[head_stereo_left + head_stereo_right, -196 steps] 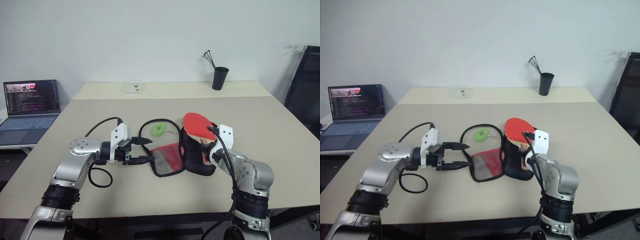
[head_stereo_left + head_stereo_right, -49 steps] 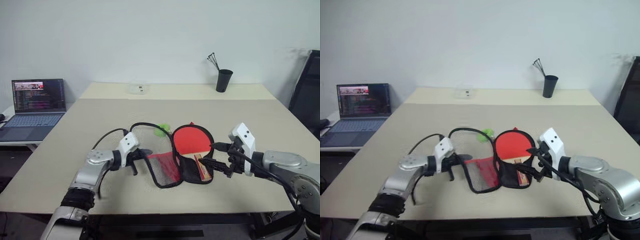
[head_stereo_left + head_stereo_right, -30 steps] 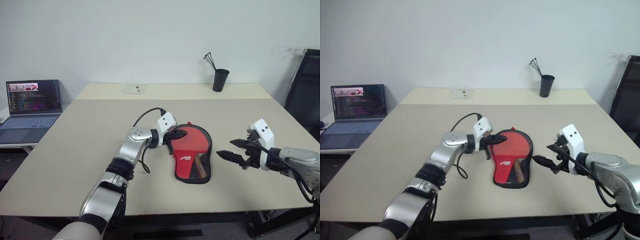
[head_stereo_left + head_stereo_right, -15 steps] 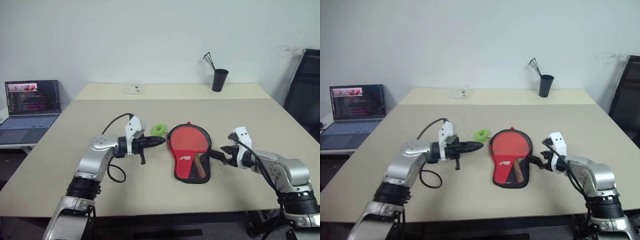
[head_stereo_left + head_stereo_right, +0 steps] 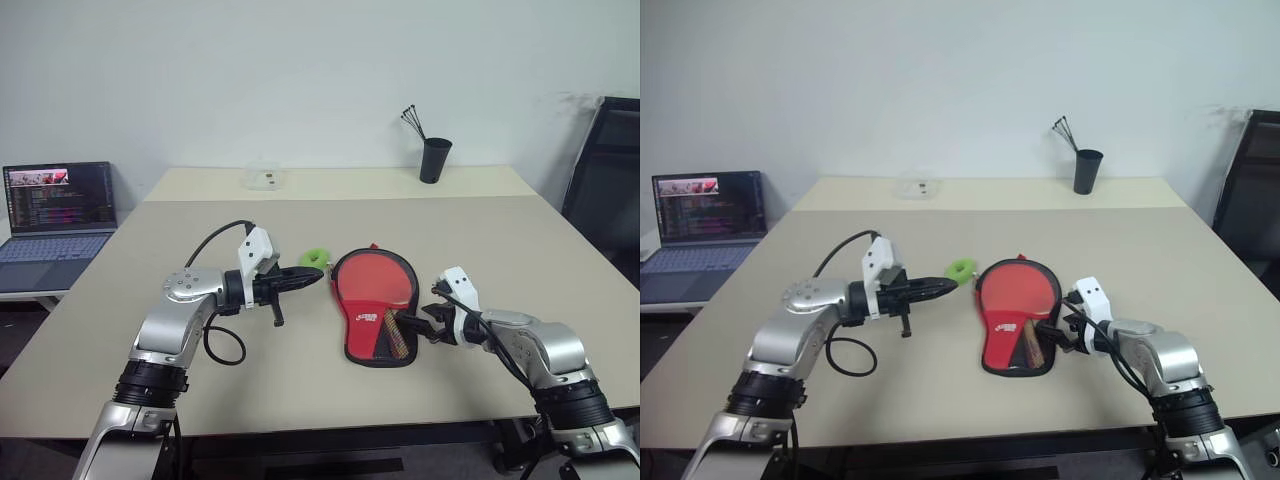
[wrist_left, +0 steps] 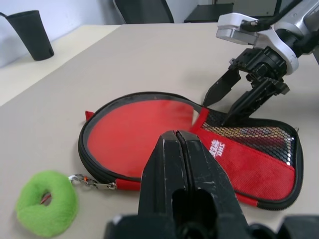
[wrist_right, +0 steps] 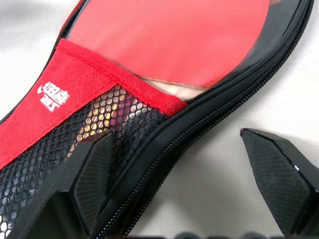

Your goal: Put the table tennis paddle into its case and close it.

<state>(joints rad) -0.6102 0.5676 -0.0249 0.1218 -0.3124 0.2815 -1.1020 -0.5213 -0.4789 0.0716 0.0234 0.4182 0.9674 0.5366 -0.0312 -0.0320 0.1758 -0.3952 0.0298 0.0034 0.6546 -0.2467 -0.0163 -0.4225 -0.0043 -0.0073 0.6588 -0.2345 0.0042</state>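
The black case (image 5: 357, 352) lies flat on the table, red logo panel and mesh facing up. The table tennis paddle (image 5: 370, 279) lies inside it: its red face shows within the black rim, and its handle shows through the mesh. A green pull tag (image 5: 315, 258) rests at the case's upper left. My left gripper (image 5: 318, 274) is shut and empty, pointing at the case from the left, just below the tag. My right gripper (image 5: 418, 322) is open at the case's right edge; in the right wrist view one finger (image 7: 97, 172) rests on the mesh, the other beside the zip rim.
A laptop (image 5: 58, 212) stands off the table's left side. A black cup (image 5: 434, 160) with sticks and a small clear box (image 5: 265, 178) sit along the far edge. A black chair (image 5: 600, 190) is at the right.
My left gripper has drawn back leftward from the case's upper rim and is now shut. My right gripper has come down and in to the case's right edge, still open.
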